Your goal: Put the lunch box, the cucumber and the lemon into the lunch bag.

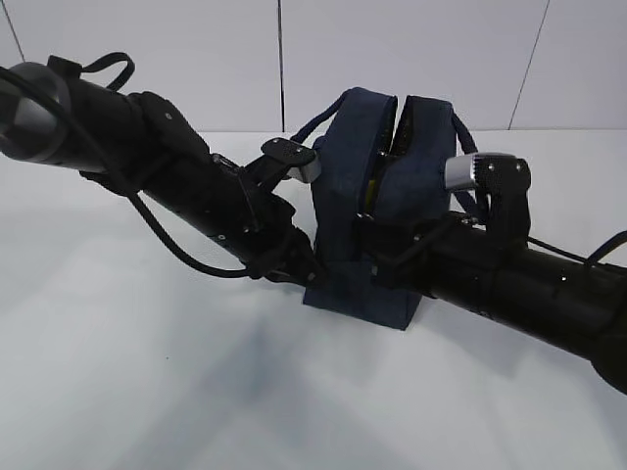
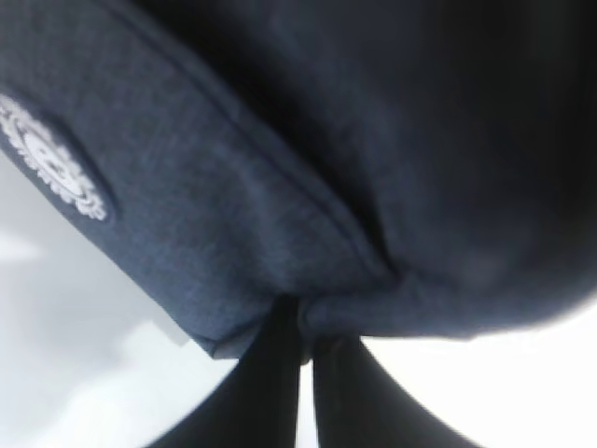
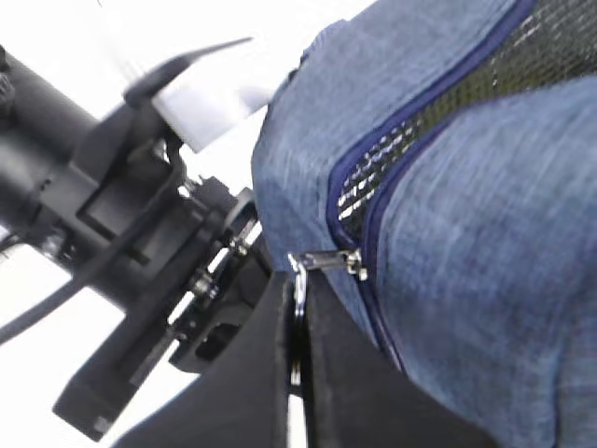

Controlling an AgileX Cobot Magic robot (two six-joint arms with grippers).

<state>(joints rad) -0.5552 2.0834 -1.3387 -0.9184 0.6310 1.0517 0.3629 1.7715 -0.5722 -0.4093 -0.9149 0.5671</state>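
The dark navy lunch bag [image 1: 358, 166] stands upright in the middle of the white table, its top zipper partly open. My left gripper [image 1: 312, 269] is shut on a fold of the bag's fabric at its lower near corner [image 2: 303, 313]; the bag's white round logo [image 2: 51, 159] shows beside it. My right gripper [image 1: 370, 235] is shut on the metal ring pull [image 3: 298, 273] of the zipper [image 3: 336, 261], low on the bag's near end. Black mesh [image 3: 448, 93] shows in the zipper gap. Something yellow, likely the lemon, shows there too; the lunch box and cucumber are not in view.
The bag's two loop handles [image 1: 313, 122] hang at its sides. The left arm's wrist [image 3: 112, 233] sits close beside the right gripper. A white wall [image 1: 411, 49] rises behind the white table [image 1: 147, 392].
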